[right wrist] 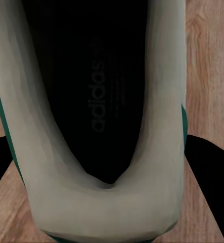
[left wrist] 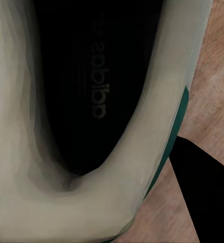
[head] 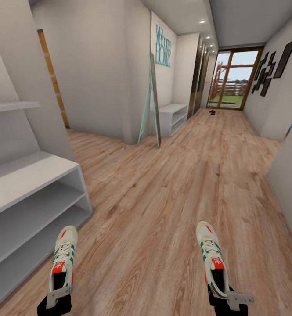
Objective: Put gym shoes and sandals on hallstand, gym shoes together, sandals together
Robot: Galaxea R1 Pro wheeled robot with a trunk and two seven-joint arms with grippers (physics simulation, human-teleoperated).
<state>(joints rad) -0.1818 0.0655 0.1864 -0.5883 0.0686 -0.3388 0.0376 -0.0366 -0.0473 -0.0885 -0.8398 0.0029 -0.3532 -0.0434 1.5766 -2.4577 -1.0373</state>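
Observation:
Both gym shoes hang above the corridor floor [head: 163, 197], toes pointing away from me. My left gripper [head: 56, 297] is shut on the heel of the left gym shoe [head: 63, 256]; its dark inside [left wrist: 91, 86] is close up in the left wrist view. My right gripper [head: 225, 295] is shut on the heel of the right gym shoe [head: 211, 259], whose insole [right wrist: 96, 96] is seen in the right wrist view. The hallstand [head: 27, 175] stands just left of the left shoe. Small dark shapes far down the corridor look like the sandals [head: 212, 113], too small to make out.
A plain low grey bench [head: 172, 115] and a leaning mirror [head: 150, 105] stand along the left wall further on. A glass door [head: 231, 79] closes the far end. A wall corner [head: 290, 184] juts in at the right. Bare wood floor lies between.

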